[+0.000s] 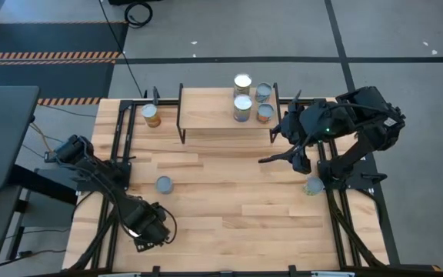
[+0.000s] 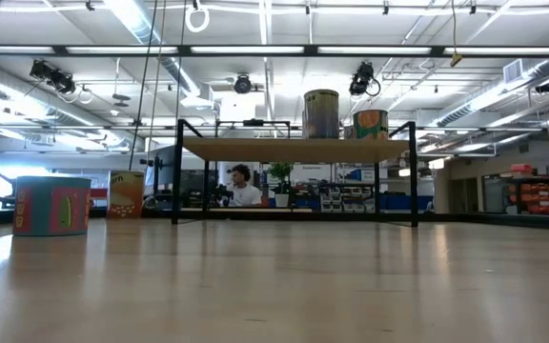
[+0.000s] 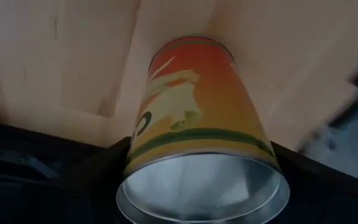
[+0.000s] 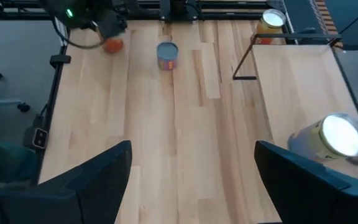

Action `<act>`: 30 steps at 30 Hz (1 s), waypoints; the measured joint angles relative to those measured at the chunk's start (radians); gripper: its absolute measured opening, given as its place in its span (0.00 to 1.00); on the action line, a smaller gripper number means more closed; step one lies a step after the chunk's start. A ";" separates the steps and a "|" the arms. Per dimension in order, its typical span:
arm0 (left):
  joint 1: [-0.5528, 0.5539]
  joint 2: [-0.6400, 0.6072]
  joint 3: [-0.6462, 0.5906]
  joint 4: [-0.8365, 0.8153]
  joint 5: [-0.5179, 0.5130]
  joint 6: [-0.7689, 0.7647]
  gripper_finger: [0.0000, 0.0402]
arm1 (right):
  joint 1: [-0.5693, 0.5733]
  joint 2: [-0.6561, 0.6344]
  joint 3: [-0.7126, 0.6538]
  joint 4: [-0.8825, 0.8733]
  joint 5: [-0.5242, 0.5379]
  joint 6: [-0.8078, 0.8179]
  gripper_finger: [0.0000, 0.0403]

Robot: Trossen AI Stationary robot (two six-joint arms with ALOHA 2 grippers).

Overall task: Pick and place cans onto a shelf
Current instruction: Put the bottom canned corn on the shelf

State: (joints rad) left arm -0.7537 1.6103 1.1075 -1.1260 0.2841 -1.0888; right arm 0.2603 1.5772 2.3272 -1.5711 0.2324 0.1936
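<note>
The shelf (image 1: 225, 117) stands at the table's far side with several cans on its right part, among them a white-topped one (image 1: 242, 82); two show in the low view (image 2: 320, 114). My left gripper (image 1: 148, 231), near the table's near left corner, is shut on an orange can (image 3: 197, 118). My right gripper (image 1: 281, 159) hangs open and empty over the table, just near of the shelf's right end. A blue-grey can (image 1: 164, 184) stands on the table. Another can (image 1: 151, 114) stands left of the shelf, and one (image 1: 312, 185) stands at the right edge. My left gripper pinches the orange can between its two fingers (image 3: 107, 168), on opposite sides of the wall near the shiny top rim (image 3: 132, 177). The fingers come from above, pointing down. The can is upright. Whether its lower end (image 3: 191, 46) rests on the table, I cannot tell.
Bare wood (image 1: 237, 200) lies between the two arms. The shelf's black legs (image 1: 181, 127) stand on the table. In the right wrist view the shelf board (image 4: 297, 81) and a white-topped can (image 4: 328, 140) are close on one side. A person (image 2: 244, 186) sits far behind the table.
</note>
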 joint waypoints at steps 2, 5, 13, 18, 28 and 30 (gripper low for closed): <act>0.023 -0.028 0.069 -0.064 -0.016 0.024 0.77 | -0.024 0.000 0.000 0.000 -0.001 -0.014 0.86; 0.082 -0.062 0.212 -0.167 -0.130 0.101 0.77 | -0.081 0.005 0.000 0.018 0.000 -0.014 0.86; 0.461 -0.087 0.624 -0.430 -0.387 0.457 0.77 | -0.234 0.010 -0.015 0.093 0.018 -0.009 0.86; 0.750 -0.039 0.815 -0.446 -0.346 0.670 0.77 | -0.315 0.017 -0.014 0.093 0.009 -0.010 0.86; 1.122 0.213 1.236 -0.442 -0.275 0.943 0.77 | -0.428 0.044 -0.015 0.089 -0.030 -0.119 0.86; 1.172 0.249 1.245 -0.436 -0.267 0.976 0.77 | -0.454 0.042 -0.015 0.089 -0.030 -0.152 0.86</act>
State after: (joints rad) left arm 0.4182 1.8593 2.3520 -1.5618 0.0173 -0.1133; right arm -0.1936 1.6188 2.3123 -1.4822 0.2024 0.0414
